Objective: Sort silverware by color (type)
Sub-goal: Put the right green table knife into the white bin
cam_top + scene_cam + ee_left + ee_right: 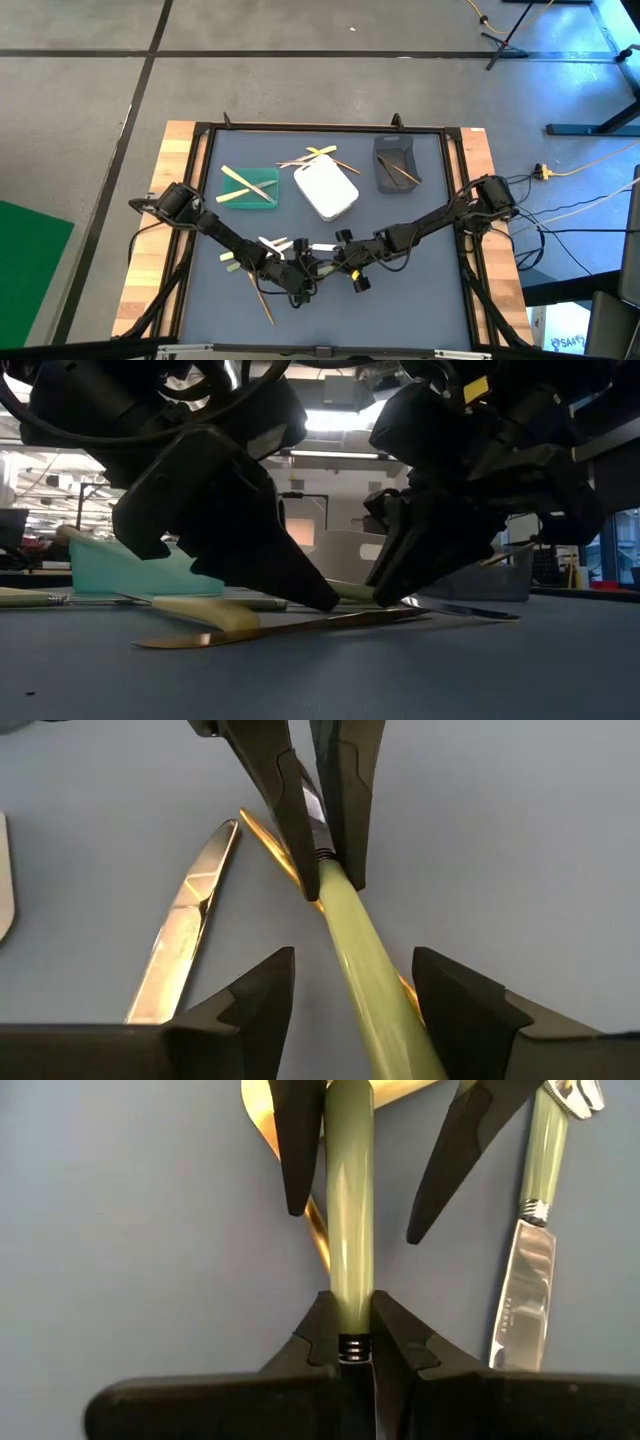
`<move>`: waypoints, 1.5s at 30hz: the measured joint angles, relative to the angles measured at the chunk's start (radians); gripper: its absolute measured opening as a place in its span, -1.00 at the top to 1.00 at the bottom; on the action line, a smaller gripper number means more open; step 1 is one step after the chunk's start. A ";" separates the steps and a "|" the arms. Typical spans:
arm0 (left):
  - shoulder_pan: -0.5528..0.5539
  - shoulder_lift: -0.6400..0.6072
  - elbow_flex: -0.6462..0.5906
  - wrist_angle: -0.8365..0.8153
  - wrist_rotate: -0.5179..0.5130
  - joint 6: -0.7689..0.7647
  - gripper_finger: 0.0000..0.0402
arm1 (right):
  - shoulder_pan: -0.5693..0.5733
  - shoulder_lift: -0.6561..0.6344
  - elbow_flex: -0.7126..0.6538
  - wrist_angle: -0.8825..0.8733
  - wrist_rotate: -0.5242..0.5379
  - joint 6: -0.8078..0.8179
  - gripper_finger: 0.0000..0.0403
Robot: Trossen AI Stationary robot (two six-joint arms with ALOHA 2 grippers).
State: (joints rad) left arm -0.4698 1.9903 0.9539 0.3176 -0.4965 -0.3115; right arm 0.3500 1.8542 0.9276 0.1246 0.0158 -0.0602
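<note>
Fingers of the right gripper (355, 1342) were clamped on the green utensil (349, 1200) at its collar. Its handle ran straight toward the left gripper (352, 982), whose half-open fingers straddled it without touching.

Grey concrete floor (80, 110) crossed by dark seams; beyond the table, bright ceiling lights (330, 420), perhaps an office.

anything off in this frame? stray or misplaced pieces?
Yes. On the white container, several utensils lie crossed over its far rim, not inside. Also, both arms are on one green-handled utensil: the right gripper is shut on it while the open left gripper straddles its handle.
</note>
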 joint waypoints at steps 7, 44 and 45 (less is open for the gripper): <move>-0.001 0.000 0.000 0.000 -0.017 0.007 0.03 | 0.001 0.000 0.000 0.016 0.001 -0.023 0.91; 0.002 0.000 -0.001 0.022 -0.016 0.004 0.82 | 0.002 -0.002 0.002 0.032 -0.011 -0.045 0.91; 0.002 0.000 -0.001 0.021 -0.014 0.004 0.80 | 0.002 -0.002 0.002 0.032 -0.012 -0.045 0.91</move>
State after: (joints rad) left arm -0.4679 1.9903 0.9527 0.3384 -0.5104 -0.3070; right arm 0.3519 1.8523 0.9291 0.1570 0.0040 -0.1055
